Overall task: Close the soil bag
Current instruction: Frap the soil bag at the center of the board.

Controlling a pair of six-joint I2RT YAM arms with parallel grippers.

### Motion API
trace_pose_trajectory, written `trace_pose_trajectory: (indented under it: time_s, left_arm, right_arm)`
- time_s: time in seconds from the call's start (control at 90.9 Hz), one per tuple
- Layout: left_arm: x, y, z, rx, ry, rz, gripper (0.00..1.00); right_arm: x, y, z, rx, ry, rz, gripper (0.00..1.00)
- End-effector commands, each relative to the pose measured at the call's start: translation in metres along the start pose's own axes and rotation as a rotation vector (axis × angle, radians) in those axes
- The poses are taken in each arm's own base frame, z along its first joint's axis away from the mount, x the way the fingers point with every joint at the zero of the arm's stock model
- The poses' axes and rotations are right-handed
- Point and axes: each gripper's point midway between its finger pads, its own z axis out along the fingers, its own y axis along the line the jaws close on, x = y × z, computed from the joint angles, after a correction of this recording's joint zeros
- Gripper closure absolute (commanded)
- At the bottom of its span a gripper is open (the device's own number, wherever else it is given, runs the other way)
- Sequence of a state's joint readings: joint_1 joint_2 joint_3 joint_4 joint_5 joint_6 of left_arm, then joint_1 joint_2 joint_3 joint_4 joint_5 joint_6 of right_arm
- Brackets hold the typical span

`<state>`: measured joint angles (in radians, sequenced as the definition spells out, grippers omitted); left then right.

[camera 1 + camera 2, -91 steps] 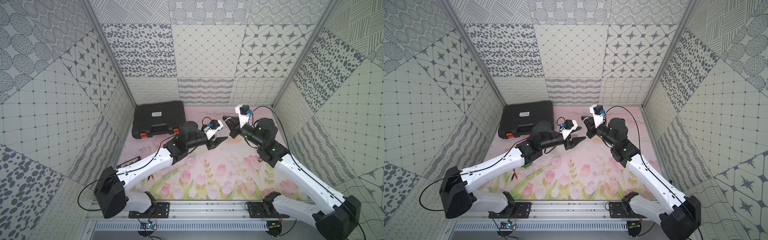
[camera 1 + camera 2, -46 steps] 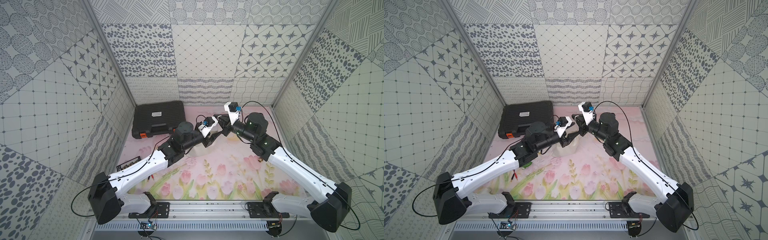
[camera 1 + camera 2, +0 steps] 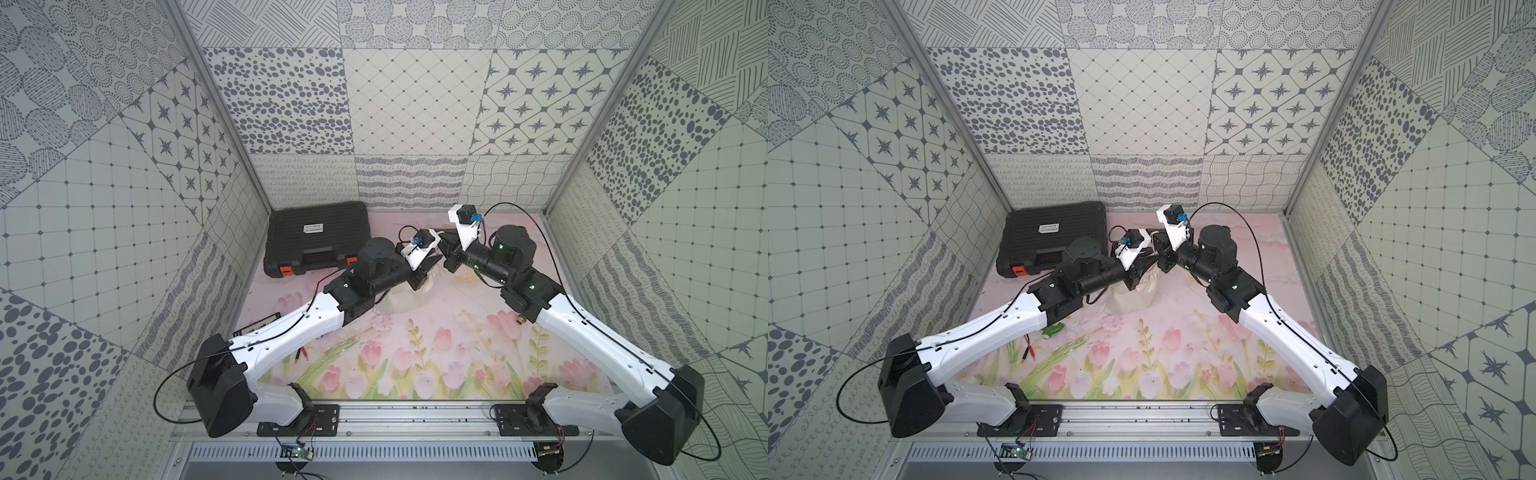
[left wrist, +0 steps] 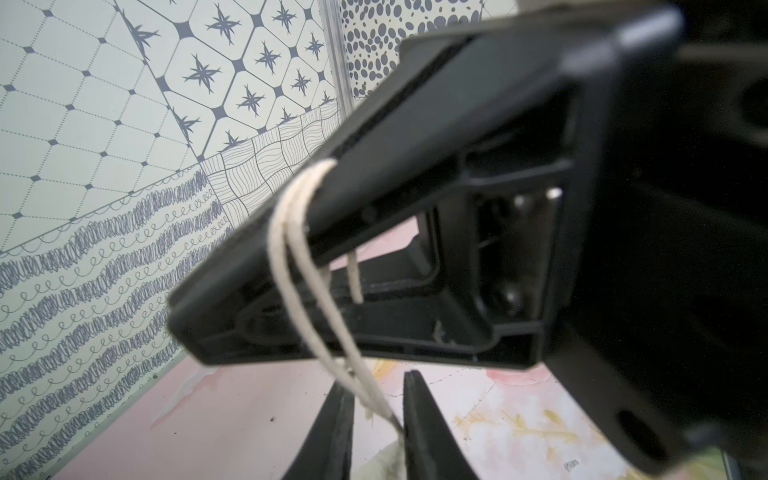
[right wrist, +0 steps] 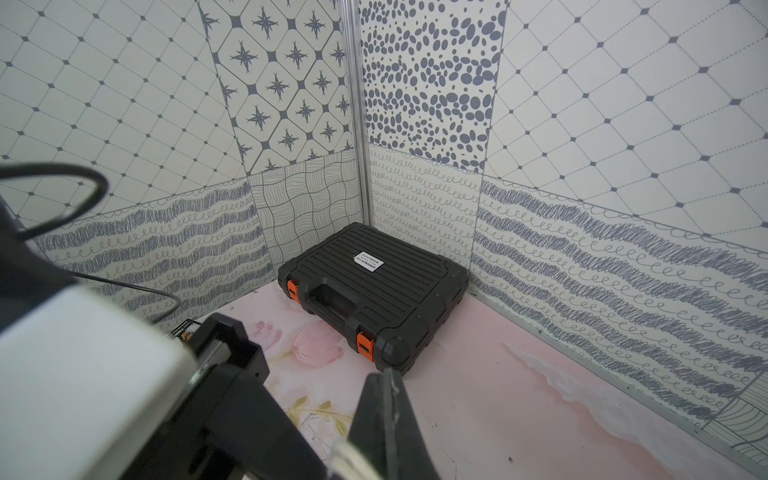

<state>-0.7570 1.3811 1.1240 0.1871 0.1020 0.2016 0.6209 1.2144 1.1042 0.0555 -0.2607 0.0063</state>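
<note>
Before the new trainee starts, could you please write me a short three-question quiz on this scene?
1. True or false: the right tool is shut on the drawstring cords.
2. Where is the soil bag? A) inside the black case; B) resting on the floral mat; C) lifted fully into the air.
3. Fill in: what runs between the fingers of the left tool is the ____.

Key: 1 true; 2 B; 3 drawstring cords.
</note>
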Motion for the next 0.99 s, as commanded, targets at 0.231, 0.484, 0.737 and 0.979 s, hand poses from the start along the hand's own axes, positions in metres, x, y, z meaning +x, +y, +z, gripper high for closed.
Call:
trace_pose_trajectory:
  time_s: [0.231, 0.484, 0.737, 0.979]
  left_arm:
    - [-0.004, -0.001, 0.01, 0.035, -0.013, -0.036, 0.77]
    - [-0.006, 0.009, 0.011, 0.008, -0.042, -0.059, 0.83]
    - [-0.008, 0.008, 0.013, 0.029, -0.025, -0.046, 0.92]
    - [0.087, 0.004, 0.02, -0.004, 0.227, -0.068, 0.97]
  right_arm:
    - [-0.038, 0.005, -0.008, -0.006, -0.105, -0.034, 1.0]
    - [-0.033, 0.003, -0.007, -0.002, -0.093, -0.03, 1.0]
    - [-0.028, 0.0, -0.008, 0.018, -0.087, -0.031, 1.0]
    - [-0.047, -0.012, -0.016, 0.086, -0.111, -0.049, 1.0]
